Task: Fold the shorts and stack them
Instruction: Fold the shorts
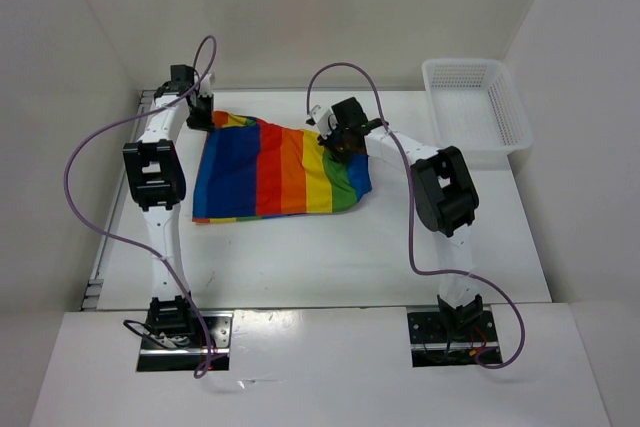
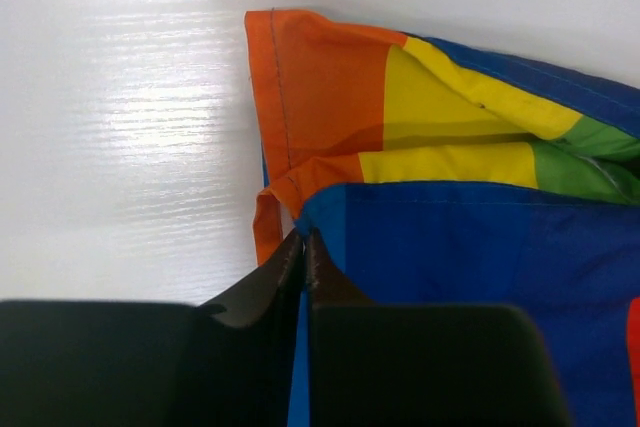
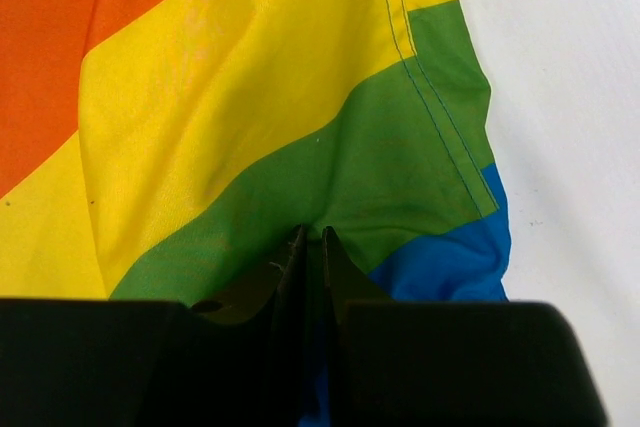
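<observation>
The rainbow-striped shorts lie spread on the white table. My left gripper is at their far left corner, shut on the blue cloth by the orange waistband; its jaws pinch the fabric edge. My right gripper is at the far right part, shut on the green stripe; its jaws meet in the cloth in the right wrist view. A blue hem corner shows beside it.
A white mesh basket stands at the far right of the table. White walls enclose the table at the back and both sides. Purple cables loop from both arms.
</observation>
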